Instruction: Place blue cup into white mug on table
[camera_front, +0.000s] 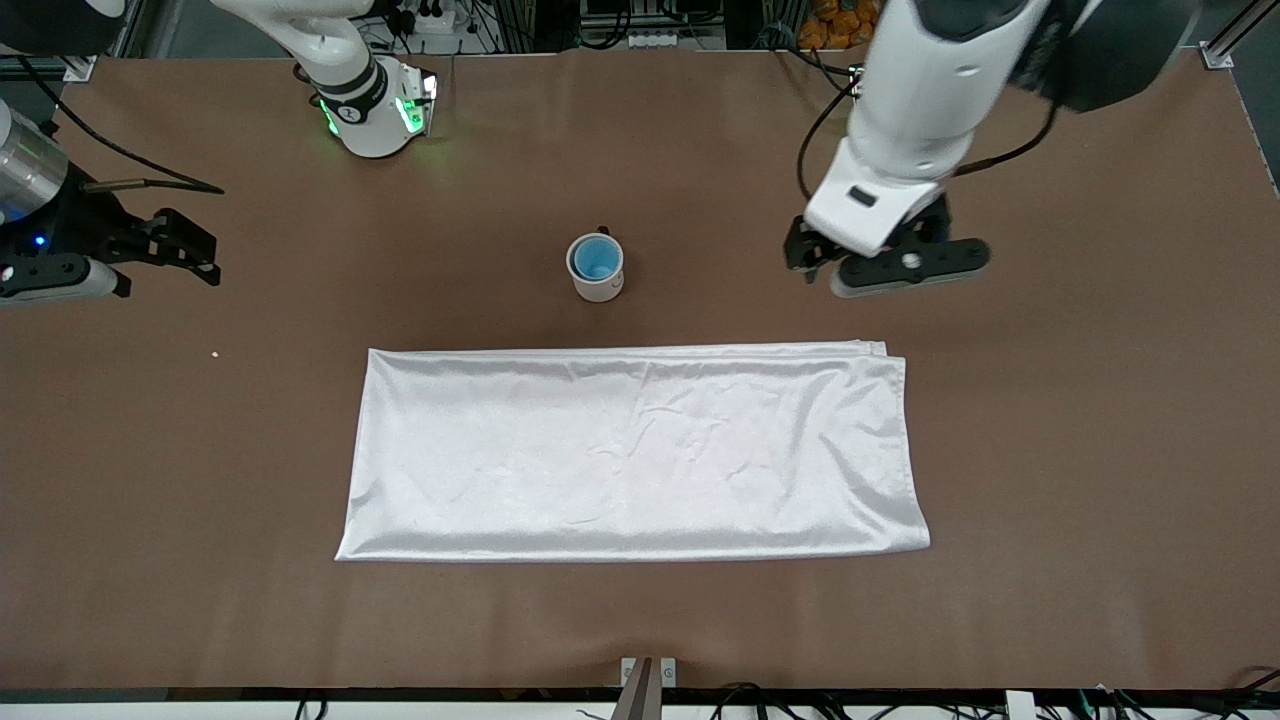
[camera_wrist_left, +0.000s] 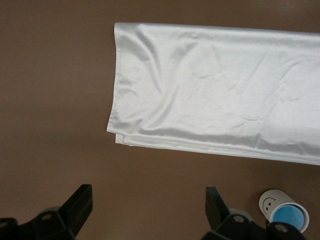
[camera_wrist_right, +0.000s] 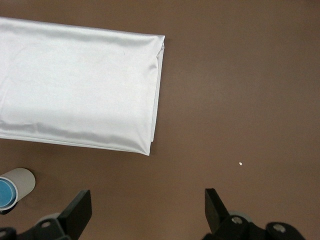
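Even overhead light, soft shadows, mild sheen on the white cloth (camera_front: 630, 450); left arm slightly motion-blurred.

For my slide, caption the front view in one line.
Blue cup nested in white mug on the table; both open claws, left and right, hold nothing.

Robotics lab bench. Brown-covered table (camera_front: 1050, 450) flanked by two white arm bases (camera_front: 375, 115), green status lights, cables (camera_front: 110, 150) trailing off the edge, aluminium framing (camera_front: 1225, 45) and power strips (camera_front: 655, 40) along the base end. Staged white cloth (camera_front: 630, 450).
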